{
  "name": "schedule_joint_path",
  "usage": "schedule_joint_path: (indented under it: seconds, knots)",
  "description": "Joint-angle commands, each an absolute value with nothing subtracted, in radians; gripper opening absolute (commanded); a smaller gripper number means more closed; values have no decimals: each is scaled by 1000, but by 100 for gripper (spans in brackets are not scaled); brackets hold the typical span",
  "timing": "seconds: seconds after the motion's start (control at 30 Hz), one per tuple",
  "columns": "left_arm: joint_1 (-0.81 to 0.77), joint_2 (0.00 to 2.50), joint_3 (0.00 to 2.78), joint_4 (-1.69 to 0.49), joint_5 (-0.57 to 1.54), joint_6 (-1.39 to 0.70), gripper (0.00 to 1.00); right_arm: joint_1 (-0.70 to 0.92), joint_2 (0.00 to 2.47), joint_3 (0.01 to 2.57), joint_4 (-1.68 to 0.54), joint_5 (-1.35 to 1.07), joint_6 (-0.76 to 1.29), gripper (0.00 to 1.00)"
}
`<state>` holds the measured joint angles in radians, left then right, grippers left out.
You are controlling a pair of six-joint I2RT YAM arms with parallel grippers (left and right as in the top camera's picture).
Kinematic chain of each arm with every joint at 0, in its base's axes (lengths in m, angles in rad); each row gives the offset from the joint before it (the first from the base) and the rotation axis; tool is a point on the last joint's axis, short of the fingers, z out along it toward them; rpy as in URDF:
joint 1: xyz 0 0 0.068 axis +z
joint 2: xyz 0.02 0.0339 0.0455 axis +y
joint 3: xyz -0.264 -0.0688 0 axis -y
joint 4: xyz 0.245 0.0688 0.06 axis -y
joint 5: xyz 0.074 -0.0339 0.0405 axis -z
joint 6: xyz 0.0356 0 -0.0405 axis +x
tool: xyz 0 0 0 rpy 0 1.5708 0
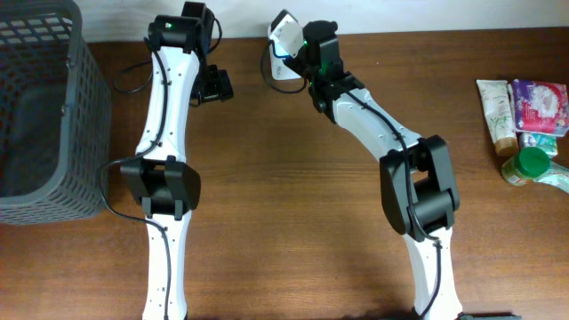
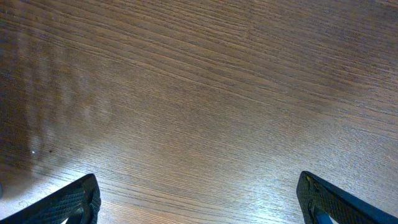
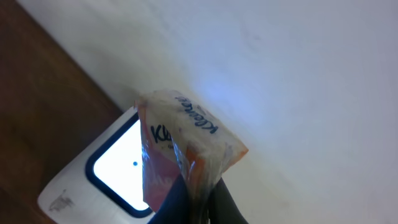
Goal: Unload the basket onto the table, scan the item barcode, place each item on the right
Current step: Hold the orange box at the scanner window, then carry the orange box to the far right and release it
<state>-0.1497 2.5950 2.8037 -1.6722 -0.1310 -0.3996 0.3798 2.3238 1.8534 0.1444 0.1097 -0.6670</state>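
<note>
- Wooden table (image 1: 284, 187), with a grey mesh basket (image 1: 85, 133) at its left edge.
- Left gripper (image 2: 199, 194) near the far edge, fingers spread wide over bare wood, holding nothing.
- Right gripper (image 3: 196, 194) at the far edge, clenched on the pack.
- What looks like a barcode scanner (image 3: 102, 177), its window lit.
- Kleenex tissue pack (image 3: 180, 140), held before that window.

Orange-and-clear Kleenex pack (image 3: 186, 140), perhaps crumpled, aloft beside white scanner (image 3: 62, 194); its window aglow

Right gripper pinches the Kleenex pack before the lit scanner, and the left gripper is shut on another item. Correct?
No: the left gripper is open and holds nothing above the table, as the left wrist view shows. The right gripper does pinch the Kleenex pack before the lit scanner.
</note>
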Motion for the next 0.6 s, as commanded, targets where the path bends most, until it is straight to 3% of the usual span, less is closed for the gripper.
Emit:
schedule_joint_path:
  seconds: [0.0, 0.17, 0.3, 0.43, 0.57]
  knots:
    - [-146, 2577, 2801, -1673, -136, -388, 99, 386, 2337, 1863, 149, 54, -685, 4]
    - [-146, 2577, 2801, -1673, -136, -388, 99, 380, 2343, 1864, 167, 120, -631, 4]
    - [-146, 2577, 2801, -1673, -136, -388, 99, 313, 2270, 1904, 102, 267, -316, 4]
    - [-146, 2577, 2801, -1673, -136, -388, 99, 130, 2123, 1906, -223, 274, -43, 4]
    - [-146, 2577, 2801, -1673, -136, -388, 99, -88, 2084, 1906, -642, 274, 6, 4]
